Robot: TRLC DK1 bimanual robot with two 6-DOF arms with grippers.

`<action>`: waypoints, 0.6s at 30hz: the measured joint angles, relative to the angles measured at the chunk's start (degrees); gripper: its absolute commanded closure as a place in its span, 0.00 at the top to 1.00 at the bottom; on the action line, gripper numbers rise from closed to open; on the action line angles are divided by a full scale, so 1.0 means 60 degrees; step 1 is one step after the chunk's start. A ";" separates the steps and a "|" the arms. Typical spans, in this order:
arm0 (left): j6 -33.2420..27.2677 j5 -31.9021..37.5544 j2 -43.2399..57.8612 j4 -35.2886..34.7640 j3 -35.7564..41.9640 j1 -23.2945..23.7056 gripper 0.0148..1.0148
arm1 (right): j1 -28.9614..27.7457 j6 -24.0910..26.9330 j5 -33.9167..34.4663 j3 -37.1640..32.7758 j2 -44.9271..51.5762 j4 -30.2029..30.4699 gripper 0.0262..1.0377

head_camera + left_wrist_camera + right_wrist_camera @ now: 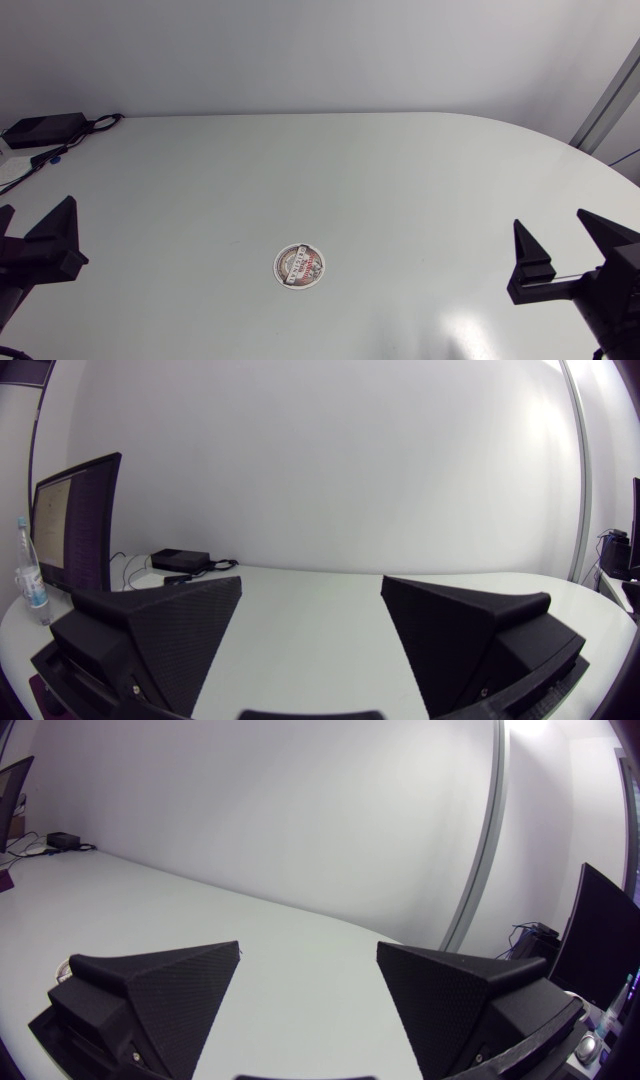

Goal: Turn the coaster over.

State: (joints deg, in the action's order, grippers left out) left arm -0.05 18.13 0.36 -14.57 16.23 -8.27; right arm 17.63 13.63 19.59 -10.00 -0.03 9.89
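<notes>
The coaster [299,267] is lying flat on the surface [400,170], at the lower centre of the head view. The left gripper [38,208] and right gripper [550,218] are standing open and empty, well apart from it. It is likely thin, light and stiff, so its edge is probably offering the only hold.

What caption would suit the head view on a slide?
Round coaster lies on the white table between the open left tool and open right tool.
</notes>
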 measured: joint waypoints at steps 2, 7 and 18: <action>0.0131 -0.0033 0.0000 0.0310 -0.0248 0.0102 0.97 | 0.0000 -0.0087 -0.0211 0.0142 0.0000 -0.0091 0.96; 0.0138 -0.0062 -0.0007 0.1559 -0.1035 0.0251 0.97 | 0.0069 -0.0317 -0.0423 0.0539 0.0000 -0.0834 0.96; 0.0131 -0.0477 -0.0007 0.2623 -0.1486 0.0379 0.97 | 0.0306 -0.0433 -0.0481 0.1173 0.0000 -0.1905 0.96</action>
State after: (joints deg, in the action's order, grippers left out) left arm 0.73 15.27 0.32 1.17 7.31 -6.00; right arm 19.46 11.03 16.71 -2.96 -0.03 -1.54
